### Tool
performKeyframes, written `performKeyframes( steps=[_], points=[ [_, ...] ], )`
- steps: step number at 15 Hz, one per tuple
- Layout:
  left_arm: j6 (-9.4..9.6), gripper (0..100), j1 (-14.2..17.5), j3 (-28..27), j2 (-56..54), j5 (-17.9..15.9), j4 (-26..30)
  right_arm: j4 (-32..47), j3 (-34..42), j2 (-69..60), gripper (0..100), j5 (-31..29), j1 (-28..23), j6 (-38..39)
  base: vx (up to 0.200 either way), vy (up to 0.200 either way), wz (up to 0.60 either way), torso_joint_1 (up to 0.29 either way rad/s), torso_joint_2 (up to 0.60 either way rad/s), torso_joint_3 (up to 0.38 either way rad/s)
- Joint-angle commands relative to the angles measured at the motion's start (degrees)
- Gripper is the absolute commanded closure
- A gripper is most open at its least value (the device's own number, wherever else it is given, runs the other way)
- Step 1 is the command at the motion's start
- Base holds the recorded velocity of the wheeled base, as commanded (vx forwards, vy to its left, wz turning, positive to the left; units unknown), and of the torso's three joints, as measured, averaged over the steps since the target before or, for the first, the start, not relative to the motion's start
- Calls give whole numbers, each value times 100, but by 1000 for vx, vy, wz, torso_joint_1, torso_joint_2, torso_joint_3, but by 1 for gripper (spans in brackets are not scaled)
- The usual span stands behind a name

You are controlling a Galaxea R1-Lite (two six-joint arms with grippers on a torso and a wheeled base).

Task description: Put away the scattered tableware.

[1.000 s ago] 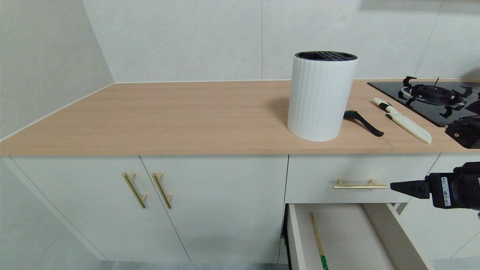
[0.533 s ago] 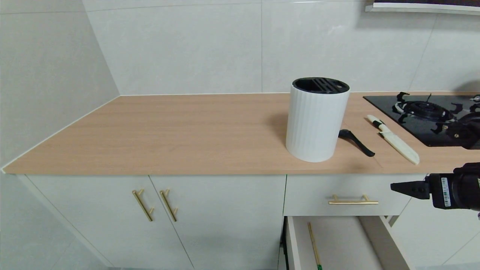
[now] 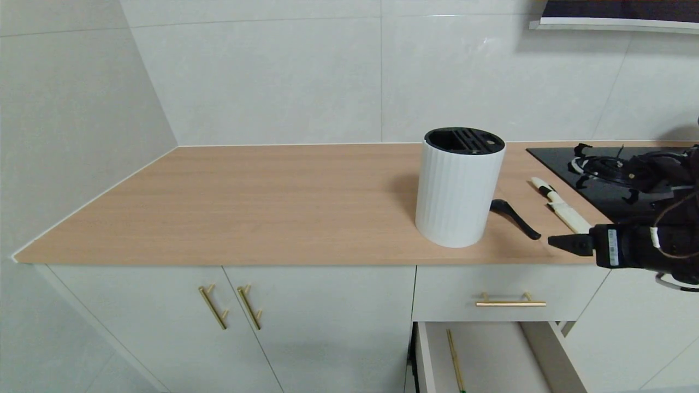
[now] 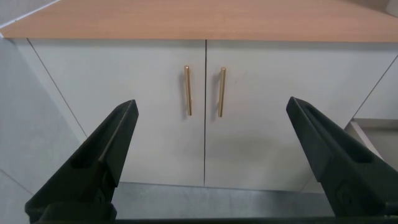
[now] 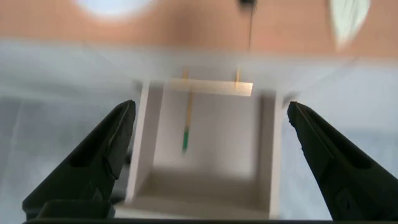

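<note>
The right arm comes in from the right, held level at the front edge of the wooden countertop (image 3: 273, 202). The right gripper (image 3: 565, 244) points toward the robot's left and hangs above the open drawer (image 3: 423, 355). Its wrist view looks down into that drawer: its fingers (image 5: 102, 155) are spread wide and hold nothing. The left gripper (image 4: 211, 106) sits low, facing the white cabinet doors (image 4: 124, 124) and their two gold handles (image 4: 187, 91). Its fingers are also spread wide, with nothing between them.

On the countertop a white ribbed utensil holder (image 3: 458, 196) with a black slotted top stands upright. A white knife (image 3: 562, 210) lies flat near the stove (image 3: 611, 169), its near end hidden behind the right arm. A black utensil (image 3: 519, 221) lies just beside the holder's base. A pair of chopsticks (image 3: 454, 357) lies in the drawer.
</note>
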Motion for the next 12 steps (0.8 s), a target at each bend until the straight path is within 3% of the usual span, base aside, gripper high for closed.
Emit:
performKeyframes(
  steps=[1, 3, 5, 10, 12],
  points=[
    [-1, 0, 2, 0, 7, 2, -4, -687, -471, 1161, 0, 242, -508, -183, 0, 0, 0, 0, 0, 0],
    [-1, 0, 2, 0, 7, 2, -4, -748, -1042, 1812, 0, 1173, -710, -622, 0, 0, 0, 0, 0, 0],
    [-1, 0, 2, 0, 7, 2, -4, -1047, -1218, 2304, 0, 1534, -806, -1053, 0, 0, 0, 0, 0, 0],
    [-1, 0, 2, 0, 7, 2, -4, -2506, -1165, 3297, 0, 1516, -894, -1123, 0, 0, 0, 0, 0, 0],
    [-1, 0, 2, 0, 7, 2, -4, -2752, -1192, 3569, 0, 1516, -965, -1123, 0, 0, 0, 0, 0, 0]
  ],
)
